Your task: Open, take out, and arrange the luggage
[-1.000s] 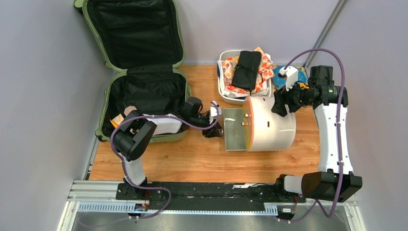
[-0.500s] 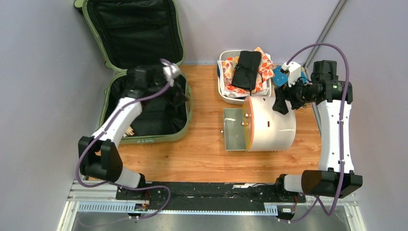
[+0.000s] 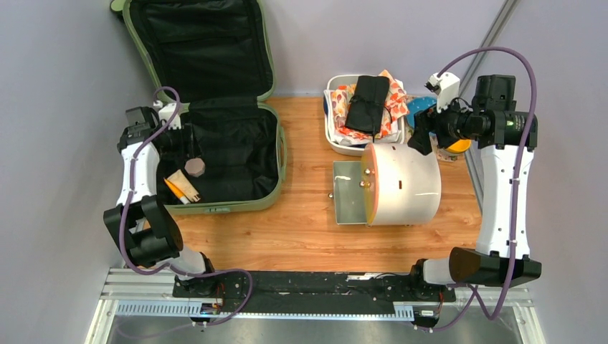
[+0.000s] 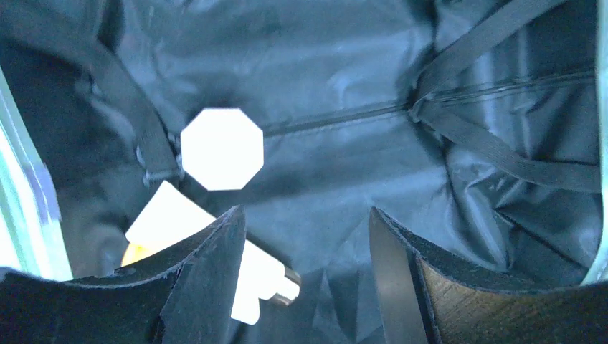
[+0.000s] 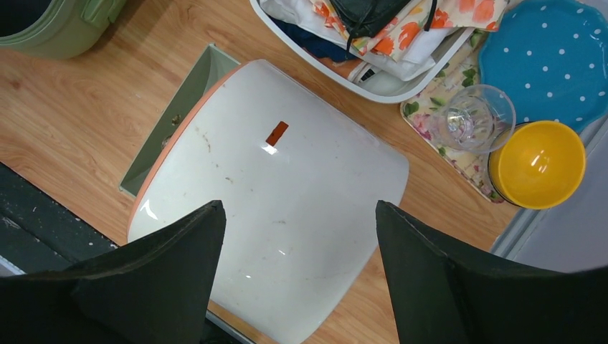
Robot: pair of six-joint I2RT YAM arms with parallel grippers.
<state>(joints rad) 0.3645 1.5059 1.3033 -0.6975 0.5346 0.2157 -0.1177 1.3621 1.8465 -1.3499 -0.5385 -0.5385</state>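
Note:
The sage-green luggage (image 3: 226, 208) lies open at the left, its lid leaning on the back wall. On its black lining (image 4: 323, 86) lie a small octagonal piece (image 3: 194, 167) and a cream tube (image 3: 181, 188); both look white in the left wrist view, the octagon (image 4: 221, 149) and the tube (image 4: 166, 218). My left gripper (image 3: 185, 140) hangs open and empty over the base's left part, and its jaws (image 4: 305, 215) hold nothing. My right gripper (image 3: 419, 140) is open and empty above the cream cylinder (image 3: 401, 185), which also shows in the right wrist view (image 5: 287, 215) below the gripper (image 5: 297, 208).
A white tub (image 3: 337, 143) of clothes with a black pouch (image 3: 368, 102) stands behind the cylinder. The cylinder's green drawer is open. A blue plate (image 5: 552, 57), a glass (image 5: 473, 118) and a yellow bowl (image 5: 538, 163) sit at the back right. Walls close in left and right.
My left arm swung from beside the cylinder's drawer across to the left side of the suitcase. My right gripper drew back and up from the cylinder. The tube and octagon are now uncovered.

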